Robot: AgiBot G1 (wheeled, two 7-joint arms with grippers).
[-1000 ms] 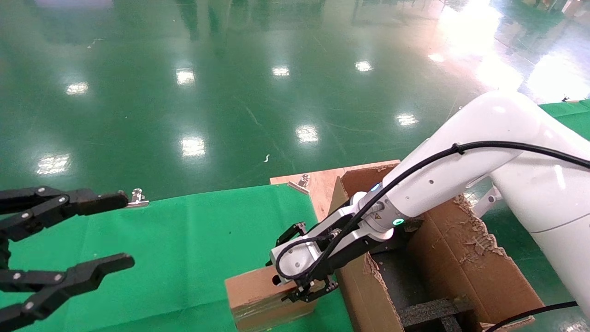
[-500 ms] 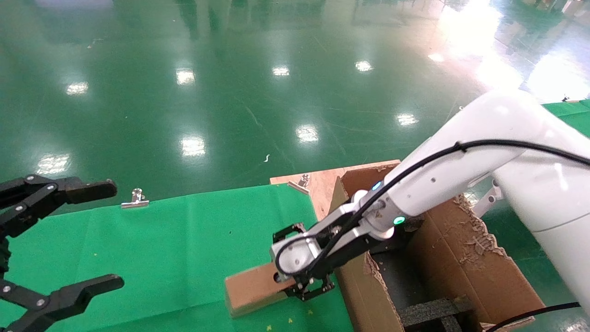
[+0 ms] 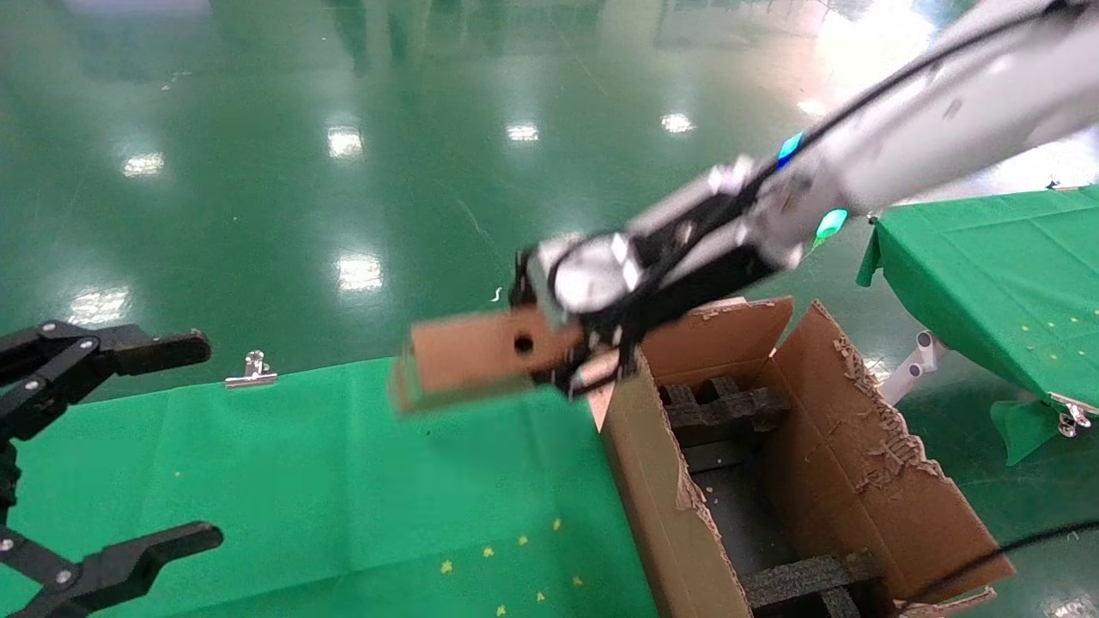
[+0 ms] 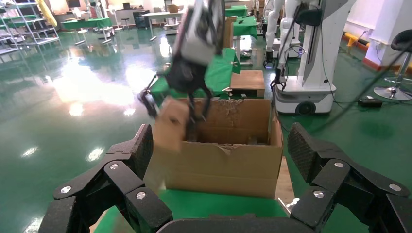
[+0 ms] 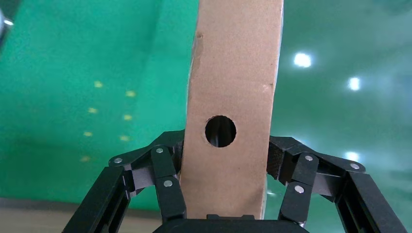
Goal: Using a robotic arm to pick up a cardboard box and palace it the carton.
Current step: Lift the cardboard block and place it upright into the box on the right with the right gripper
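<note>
Cardboard box (image 3: 468, 356) now lifted off bench (image 3: 343, 481), right pincer (image 3: 577, 352) clamped on it; carton (image 3: 773, 481) at 4 o'clock, drop-in next. Left pincer (image 3: 129, 446) parked, spread wide.

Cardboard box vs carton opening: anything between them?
Head view: only the carton's near wall and ragged flap edge. The right gripper holds the cardboard box above the green cloth, beside that wall.

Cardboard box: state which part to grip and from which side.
Grip the cardboard box across its two long narrow sides at the end near the round hole, coming in from above at a slant. It is oblong and slim enough for the fingers to span. The right end effector holds it exactly so, in the air beside the carton.
</note>
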